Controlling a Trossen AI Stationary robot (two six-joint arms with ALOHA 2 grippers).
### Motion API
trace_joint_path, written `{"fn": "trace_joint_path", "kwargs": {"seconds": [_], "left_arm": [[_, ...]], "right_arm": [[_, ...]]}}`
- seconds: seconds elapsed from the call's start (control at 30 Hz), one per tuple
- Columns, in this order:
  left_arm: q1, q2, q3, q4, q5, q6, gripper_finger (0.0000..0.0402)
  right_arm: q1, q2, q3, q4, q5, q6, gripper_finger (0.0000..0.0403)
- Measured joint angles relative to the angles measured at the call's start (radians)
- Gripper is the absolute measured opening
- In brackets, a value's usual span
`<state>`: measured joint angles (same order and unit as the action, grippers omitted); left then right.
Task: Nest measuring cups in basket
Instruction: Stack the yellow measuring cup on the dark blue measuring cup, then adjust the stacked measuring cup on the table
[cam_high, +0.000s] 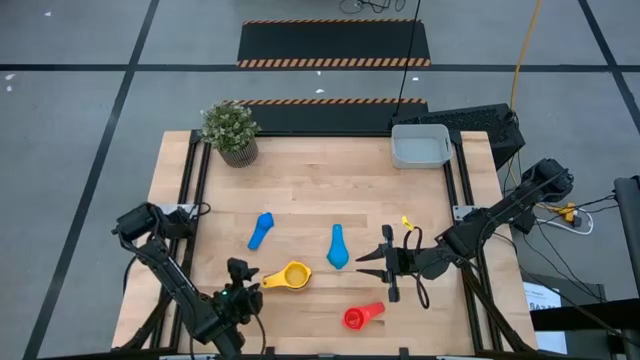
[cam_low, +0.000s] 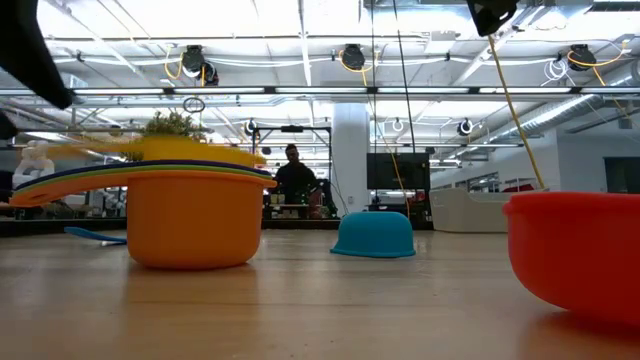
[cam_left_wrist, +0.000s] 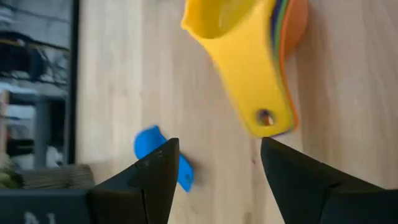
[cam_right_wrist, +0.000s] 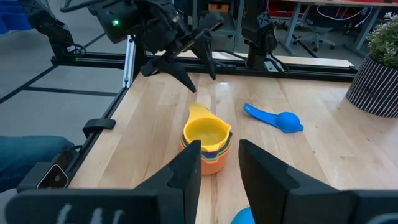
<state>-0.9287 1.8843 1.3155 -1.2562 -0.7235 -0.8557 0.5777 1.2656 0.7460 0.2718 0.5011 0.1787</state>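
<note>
Left claw (cam_high: 252, 274), lower left, stands open and empty beside the yellow-topped cup stack (cam_high: 291, 276); right claw (cam_high: 374, 262) parted, empty, lower centre.

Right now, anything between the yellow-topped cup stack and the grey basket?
Yes. In the high view a light blue cup lies roughly between the stack and the basket; beyond it, bare wood.

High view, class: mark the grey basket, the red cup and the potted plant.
basket (cam_high: 404, 158): high view, on its front rim.
red cup (cam_high: 354, 318): high view, on the bowl.
potted plant (cam_high: 229, 124): high view, on the foliage.
</note>
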Motion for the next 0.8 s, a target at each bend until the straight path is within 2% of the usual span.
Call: {"fn": "trace_joint_path", "kwargs": {"seconds": [0.17,0.37,0.63,0.8], "left_arm": [[-0.002,-0.003,0.0,-0.021,0.045,-0.058,0.023],[-0.002,-0.005,0.0,-0.05,0.046,-0.176,0.023],[-0.001,-0.006,0.0,0.056,-0.052,-0.471,0.023],[0.003,-0.006,0.0,0.16,-0.041,-0.442,0.023]], "right_arm": [[0.0,0.0,0.0,0.0,0.0,0.012,0.01],[0.0,0.0,0.0,0.0,0.0,0.014,0.01],[0.0,0.0,0.0,-0.024,-0.001,0.015,0.01],[-0.004,0.0,0.0,-0.035,-0.001,0.01,0.01]]}}
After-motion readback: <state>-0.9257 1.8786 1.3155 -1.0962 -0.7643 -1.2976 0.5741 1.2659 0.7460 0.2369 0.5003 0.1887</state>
